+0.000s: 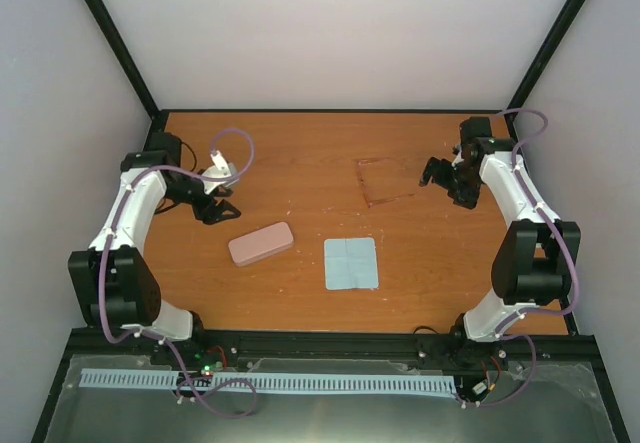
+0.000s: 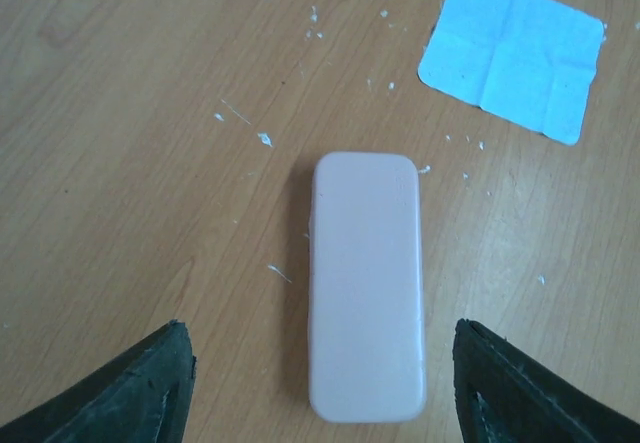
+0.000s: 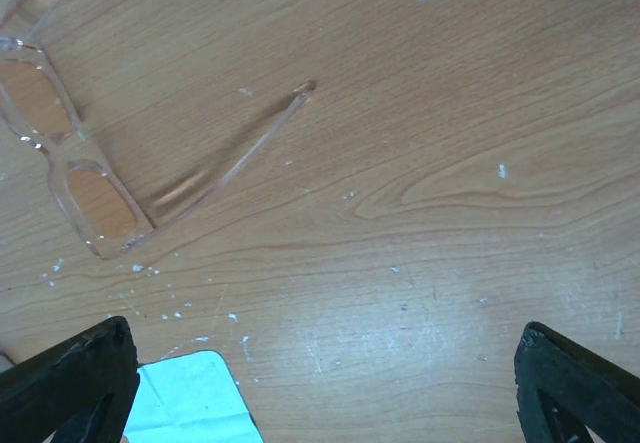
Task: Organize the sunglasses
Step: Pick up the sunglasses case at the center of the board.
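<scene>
The sunglasses point(image 1: 385, 183) lie unfolded on the orange table, thin and translucent reddish-brown, at centre right. In the right wrist view the sunglasses point(image 3: 85, 168) sit at the upper left with one arm stretched right. The shut pink case point(image 1: 261, 242) lies left of centre; the case point(image 2: 365, 283) shows lengthwise between my left fingers. My left gripper point(image 1: 216, 210) is open and empty above the table, just up-left of the case. My right gripper point(image 1: 445, 176) is open and empty, to the right of the sunglasses.
A light-blue square cloth point(image 1: 351, 263) lies flat near the front centre, right of the case. It also shows in the left wrist view point(image 2: 512, 53) and in the right wrist view point(image 3: 190, 398). Black frame posts and white walls bound the table.
</scene>
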You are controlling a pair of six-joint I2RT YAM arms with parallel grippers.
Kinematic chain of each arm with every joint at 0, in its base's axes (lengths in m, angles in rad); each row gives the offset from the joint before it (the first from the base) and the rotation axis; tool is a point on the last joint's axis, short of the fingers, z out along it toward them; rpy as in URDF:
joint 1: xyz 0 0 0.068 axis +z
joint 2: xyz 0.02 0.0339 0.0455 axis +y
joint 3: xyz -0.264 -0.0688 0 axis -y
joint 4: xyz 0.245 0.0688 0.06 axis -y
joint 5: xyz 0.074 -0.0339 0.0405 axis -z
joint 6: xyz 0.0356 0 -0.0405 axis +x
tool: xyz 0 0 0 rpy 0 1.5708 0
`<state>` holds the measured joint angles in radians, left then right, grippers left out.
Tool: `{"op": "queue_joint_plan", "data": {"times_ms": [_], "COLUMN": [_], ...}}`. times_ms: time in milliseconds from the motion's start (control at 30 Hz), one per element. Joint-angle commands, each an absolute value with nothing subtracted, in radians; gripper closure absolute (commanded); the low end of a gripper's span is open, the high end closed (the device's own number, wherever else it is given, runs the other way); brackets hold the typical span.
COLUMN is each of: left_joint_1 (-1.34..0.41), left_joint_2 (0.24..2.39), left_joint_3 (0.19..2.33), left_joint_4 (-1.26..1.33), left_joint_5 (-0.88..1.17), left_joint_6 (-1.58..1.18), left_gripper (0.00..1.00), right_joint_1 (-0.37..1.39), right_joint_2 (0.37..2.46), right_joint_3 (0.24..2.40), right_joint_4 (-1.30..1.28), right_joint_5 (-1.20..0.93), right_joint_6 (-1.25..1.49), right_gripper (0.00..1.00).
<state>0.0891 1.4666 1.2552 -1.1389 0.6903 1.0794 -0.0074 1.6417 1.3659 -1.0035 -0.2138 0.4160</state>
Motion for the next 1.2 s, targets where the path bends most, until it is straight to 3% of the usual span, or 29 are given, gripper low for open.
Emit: {"op": "queue_joint_plan", "data": {"times_ms": [0,167,333,567,1167], "left_joint_1": [0.054,-0.079,-0.184,-0.257,-0.277], "left_joint_2": [1.459,1.372,1.292,1.392,1.488], "left_joint_3": [1.231,1.111,0.977,0.94,0.967], "left_joint_4": [-1.2,-1.125,-1.011,-0.873,-0.889], "left_joint_5": [0.624,0.445,0.334,0.209,0.275], "left_joint_6": [1.163,1.157,1.082,0.887,0.823], "left_gripper": [0.3,0.32,0.27,0.25,0.18], "right_joint_1": [0.007,0.163,0.222,0.232,0.235], "right_joint_2": [1.634,1.716,1.781,1.798,1.806], "right_joint_3": [1.373,1.467,1.505,1.536,1.522], "right_joint_4": [-0.977,-1.013,-1.01,-0.979,-0.945], "right_joint_5": [-0.294,-0.23,-0.245,-0.29,-0.327], "right_joint_6": [0.44,0.453,0.494,0.494,0.515], "right_gripper": [0.0,0.06,0.05,0.04,0.01]}}
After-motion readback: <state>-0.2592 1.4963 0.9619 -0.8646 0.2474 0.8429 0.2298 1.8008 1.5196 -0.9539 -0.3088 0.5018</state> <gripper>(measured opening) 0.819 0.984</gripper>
